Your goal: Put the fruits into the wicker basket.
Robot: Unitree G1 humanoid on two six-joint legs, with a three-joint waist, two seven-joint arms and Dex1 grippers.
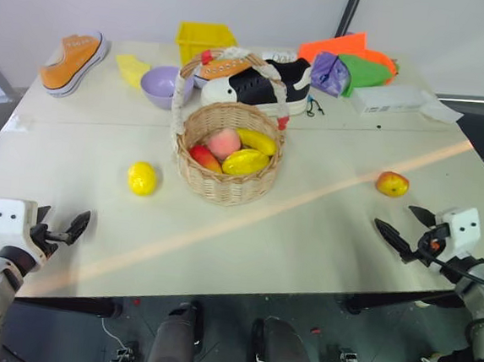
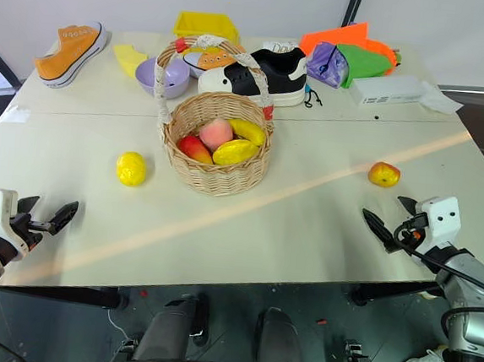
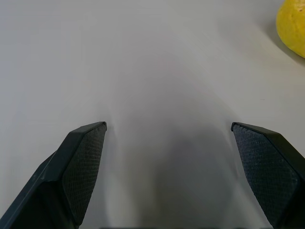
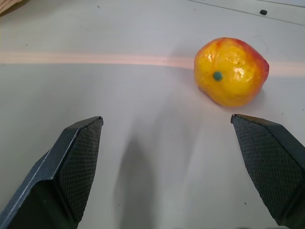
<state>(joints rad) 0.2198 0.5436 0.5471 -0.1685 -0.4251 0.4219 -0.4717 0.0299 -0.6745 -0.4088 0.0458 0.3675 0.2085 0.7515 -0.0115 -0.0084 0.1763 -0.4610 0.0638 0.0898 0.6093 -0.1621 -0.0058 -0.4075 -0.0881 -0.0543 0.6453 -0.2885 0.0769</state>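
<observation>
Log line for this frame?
basket: four fruits in | lemon: on table, left of basket | orange-red fruit: on table, right | left gripper: open, empty | right gripper: open, empty

Nothing can be read for sure; a white item behind the black-and-white shoe (image 2: 260, 75) bears faint lettering, perhaps "Do", too small to tell.

Head pair up high, looking forward and down across the whole table (image 1: 322, 239), both eyes sharing the basket (image 1: 227, 158) at centre, one slightly offset from the other. Left wrist camera sits low, close over bare tabletop, catching the lemon (image 3: 293, 26) at its edge. Right wrist camera, equally low, faces the orange-red fruit (image 4: 231, 71), which the head views also show near the right.
</observation>
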